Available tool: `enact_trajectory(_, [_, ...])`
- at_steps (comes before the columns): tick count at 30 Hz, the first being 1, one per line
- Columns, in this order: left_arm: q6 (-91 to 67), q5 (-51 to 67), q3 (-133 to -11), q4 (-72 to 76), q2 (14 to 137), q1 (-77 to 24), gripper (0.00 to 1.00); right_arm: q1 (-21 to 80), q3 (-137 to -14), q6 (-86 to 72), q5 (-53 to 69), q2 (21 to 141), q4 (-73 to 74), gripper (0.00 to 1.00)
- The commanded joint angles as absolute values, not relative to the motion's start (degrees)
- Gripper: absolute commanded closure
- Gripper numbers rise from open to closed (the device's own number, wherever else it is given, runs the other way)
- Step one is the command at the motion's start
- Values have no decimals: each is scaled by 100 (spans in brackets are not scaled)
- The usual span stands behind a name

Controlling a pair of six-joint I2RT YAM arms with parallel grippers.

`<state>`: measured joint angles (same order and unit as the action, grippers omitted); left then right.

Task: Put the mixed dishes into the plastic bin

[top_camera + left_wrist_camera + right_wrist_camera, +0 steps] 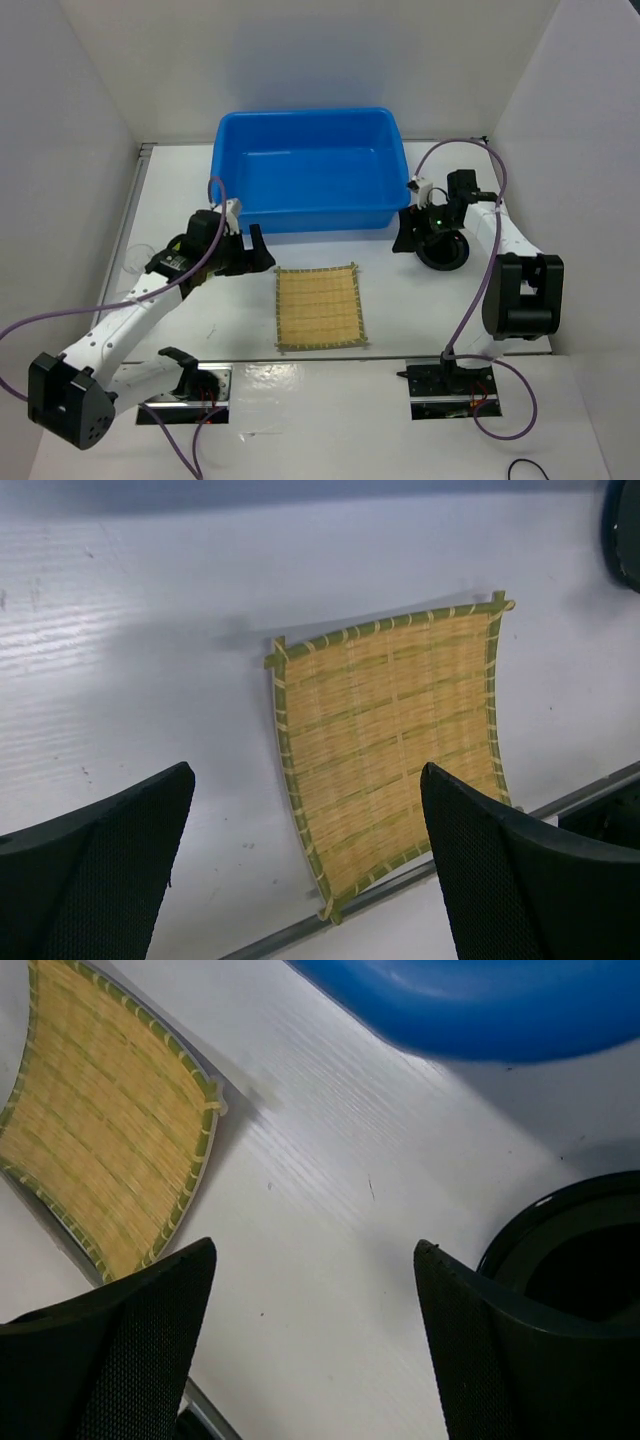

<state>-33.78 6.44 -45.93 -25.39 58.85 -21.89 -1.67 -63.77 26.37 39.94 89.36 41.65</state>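
The blue plastic bin (310, 170) stands at the back centre, and I see nothing inside it. A square tan bamboo mat (318, 306) lies flat in front of it. My left gripper (250, 252) hovers open just left of the mat's far corner; its wrist view has the mat (395, 750) below and between the fingers. To the right of the bin, a small black plate (447, 252) rests on the table. My right gripper (408, 238) is open at the plate's left edge, with bare table between its fingers. A faint clear cup (137, 262) seems to sit at the far left.
White walls close in the table on the left, back and right. A metal strip (420, 880) runs along the mat's near edge. The right wrist view shows the mat (100, 1130), the bin's (480, 1000) wall and the black plate (570, 1250). Cables loop beside both arms.
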Motion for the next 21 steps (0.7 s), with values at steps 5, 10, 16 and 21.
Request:
enact_trajectory(5, [-3647, 984, -4588, -2329, 6722, -2505, 0, -290, -6583, 3303, 4517, 9105, 4753, 39])
enact_trajectory(10, [-3761, 1169, -4229, -1847, 7083, -2680, 0, -290, -6636, 3568, 4632, 9158, 4922, 79])
enact_trajectory(16, [-3964, 924, -3754, -1389, 6961, -2961, 0, 1437, -6716, 3211, 3322, 9115, 4766, 100])
enact_trajectory(21, [-4078, 870, -3384, -1046, 6960, -3015, 0, 3226, -6697, 2724, 1477, 9430, 4341, 100])
